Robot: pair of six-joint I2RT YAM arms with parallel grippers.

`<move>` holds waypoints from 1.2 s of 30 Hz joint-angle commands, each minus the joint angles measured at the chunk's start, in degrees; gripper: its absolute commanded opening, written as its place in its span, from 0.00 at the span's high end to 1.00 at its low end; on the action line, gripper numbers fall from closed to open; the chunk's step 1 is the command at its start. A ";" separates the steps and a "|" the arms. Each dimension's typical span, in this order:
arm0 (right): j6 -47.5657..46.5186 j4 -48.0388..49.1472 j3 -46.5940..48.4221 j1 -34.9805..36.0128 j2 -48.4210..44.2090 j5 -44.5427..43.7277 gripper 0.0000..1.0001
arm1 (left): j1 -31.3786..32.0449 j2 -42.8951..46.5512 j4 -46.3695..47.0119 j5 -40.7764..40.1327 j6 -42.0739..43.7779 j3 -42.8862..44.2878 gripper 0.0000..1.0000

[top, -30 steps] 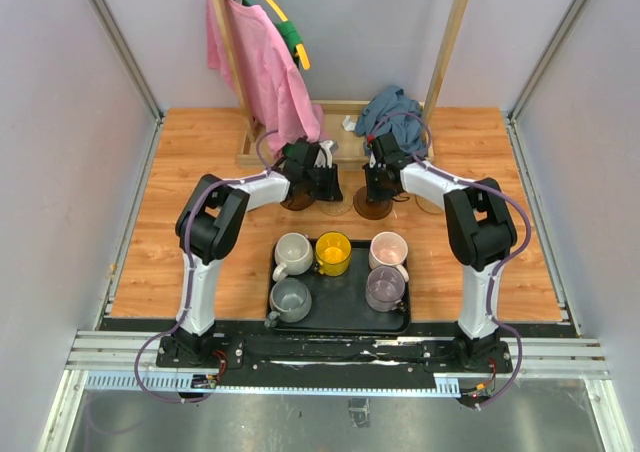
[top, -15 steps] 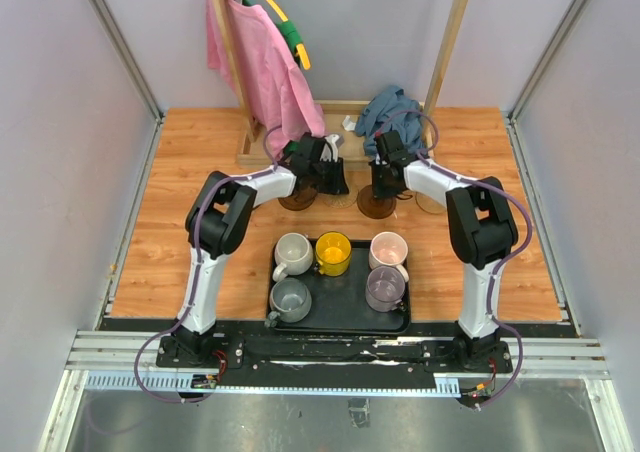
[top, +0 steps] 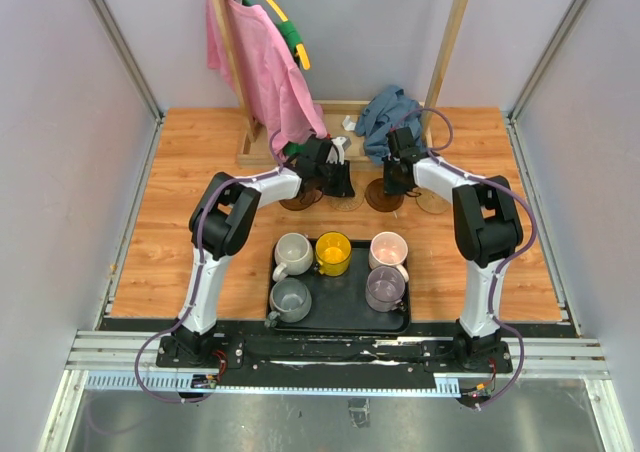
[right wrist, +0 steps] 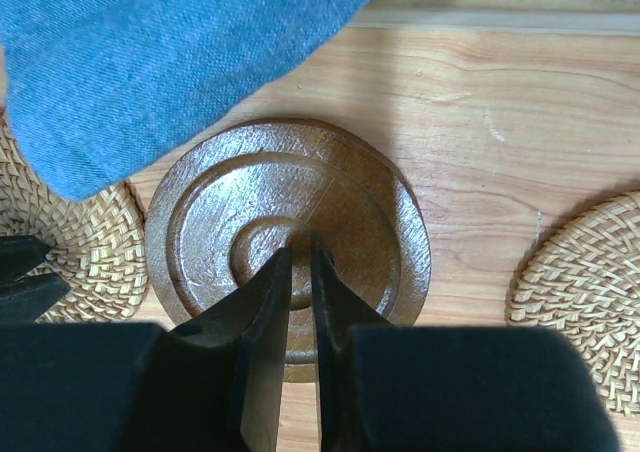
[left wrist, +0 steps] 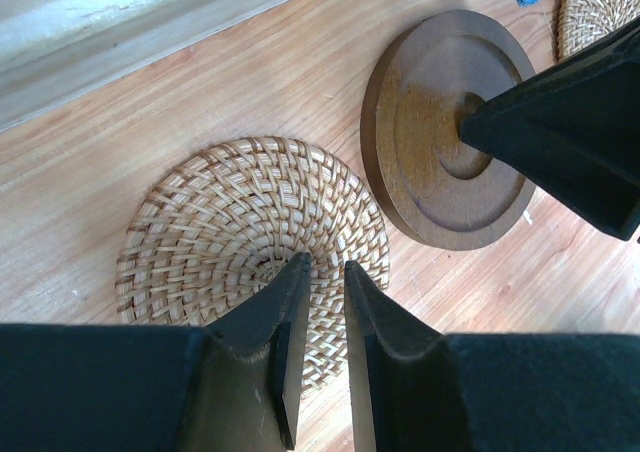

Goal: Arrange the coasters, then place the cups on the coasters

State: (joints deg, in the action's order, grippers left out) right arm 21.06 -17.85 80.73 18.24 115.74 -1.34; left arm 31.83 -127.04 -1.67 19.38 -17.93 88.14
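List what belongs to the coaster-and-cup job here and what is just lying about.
Job: woven coasters, dark brown coasters, grey cup, off-white cup, yellow cup, pink cup, lilac cup.
Lying about: black tray, pink garment, blue cloth, wooden rack.

The top camera is looking down from behind. Both wrist cameras are hovering close, sharing the brown coaster (left wrist: 420,172).

Five cups: off-white (top: 293,252), yellow (top: 333,253), pale pink (top: 388,249), grey (top: 290,299), lilac (top: 385,288). One black tray (top: 340,312), lower centre. Four coasters visible mid-frame: two dark brown (top: 296,203) (top: 381,199), two woven (top: 346,203) (top: 433,203). One pink garment (top: 262,67) at upper left, and one blue cloth (top: 388,107).
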 commanded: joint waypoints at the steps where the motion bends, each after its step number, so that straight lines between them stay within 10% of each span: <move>1: 0.12 -3.45 -2.38 -1.73 0.37 -2.54 0.85 | 0.86 -2.12 -3.02 0.20 0.41 -1.20 0.74; 36: -2.11 -7.44 1.13 2.07 -1.70 -6.41 0.83 | 0.86 1.78 -1.11 -5.15 2.12 0.97 0.65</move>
State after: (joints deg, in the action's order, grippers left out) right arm 20.75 -20.58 78.56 19.73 113.36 -4.82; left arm 32.14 -126.91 -1.34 17.85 -17.91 88.09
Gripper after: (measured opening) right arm 0.165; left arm 0.320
